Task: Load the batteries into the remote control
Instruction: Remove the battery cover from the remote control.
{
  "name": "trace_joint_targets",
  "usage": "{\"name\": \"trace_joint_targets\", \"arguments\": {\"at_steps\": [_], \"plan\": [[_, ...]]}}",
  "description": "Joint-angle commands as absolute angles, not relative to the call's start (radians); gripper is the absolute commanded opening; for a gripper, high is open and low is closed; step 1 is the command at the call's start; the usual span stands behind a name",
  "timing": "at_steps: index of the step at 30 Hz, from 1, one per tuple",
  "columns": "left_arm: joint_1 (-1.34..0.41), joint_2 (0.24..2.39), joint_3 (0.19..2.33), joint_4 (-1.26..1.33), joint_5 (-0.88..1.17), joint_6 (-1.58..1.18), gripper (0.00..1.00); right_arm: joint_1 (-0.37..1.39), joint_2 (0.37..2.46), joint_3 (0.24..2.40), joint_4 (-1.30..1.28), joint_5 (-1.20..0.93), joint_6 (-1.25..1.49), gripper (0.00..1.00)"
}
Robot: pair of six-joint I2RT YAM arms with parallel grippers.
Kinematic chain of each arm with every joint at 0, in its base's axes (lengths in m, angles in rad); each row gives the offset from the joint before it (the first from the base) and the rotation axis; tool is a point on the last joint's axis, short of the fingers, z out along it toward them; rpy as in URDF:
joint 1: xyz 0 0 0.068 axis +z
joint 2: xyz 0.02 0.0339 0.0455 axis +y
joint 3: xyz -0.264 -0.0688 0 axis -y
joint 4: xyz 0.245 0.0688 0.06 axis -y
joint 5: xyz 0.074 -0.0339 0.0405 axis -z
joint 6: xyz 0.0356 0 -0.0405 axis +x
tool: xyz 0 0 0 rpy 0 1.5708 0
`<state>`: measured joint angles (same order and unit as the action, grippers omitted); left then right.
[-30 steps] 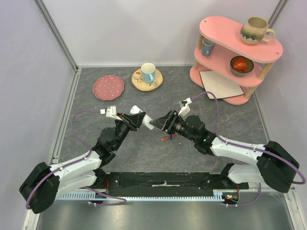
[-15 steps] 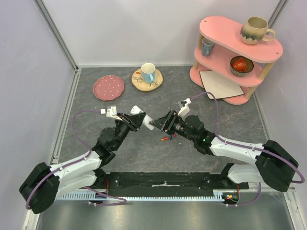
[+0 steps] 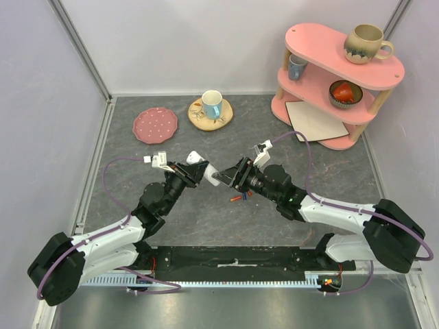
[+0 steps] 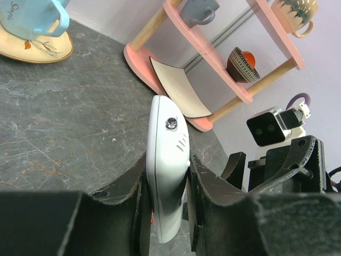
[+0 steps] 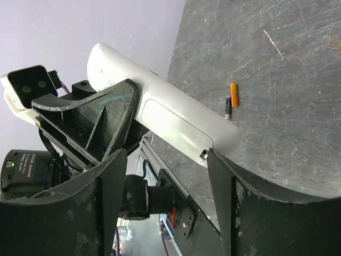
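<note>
A dark grey stone-look worktop is walled in pale lilac on the left, back and right, with metal rails along its edges. A pink three-tier shelf fills the back right corner. A pink plate and a blue cup on a saucer sit by the back wall, well apart from both arms. Mid-worktop, the left pincer is pinching the remote control by its long edges and holds it raised and tilted. The remote is a slim white slab with rounded ends and a seamed rear panel. The right pincer is spread, one fingertip against the rear panel near the remote's lower end. Three batteries, one orange, lie on the worktop just beyond, near the pincers.
</note>
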<state>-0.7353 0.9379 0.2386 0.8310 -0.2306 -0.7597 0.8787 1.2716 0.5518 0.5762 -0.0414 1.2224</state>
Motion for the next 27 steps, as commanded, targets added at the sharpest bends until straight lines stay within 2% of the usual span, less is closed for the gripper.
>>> {"name": "trace_joint_targets", "arguments": {"at_steps": [1, 27], "plan": [[-0.745, 0.928, 0.267, 0.93, -0.204, -0.788, 0.02, 0.873, 1.299, 0.595, 0.609, -0.054, 1.235, 0.7], [-0.77, 0.954, 0.268, 0.871, -0.235, -0.727, 0.02, 0.873, 1.285, 0.627, 0.627, -0.08, 1.232, 0.67]]}}
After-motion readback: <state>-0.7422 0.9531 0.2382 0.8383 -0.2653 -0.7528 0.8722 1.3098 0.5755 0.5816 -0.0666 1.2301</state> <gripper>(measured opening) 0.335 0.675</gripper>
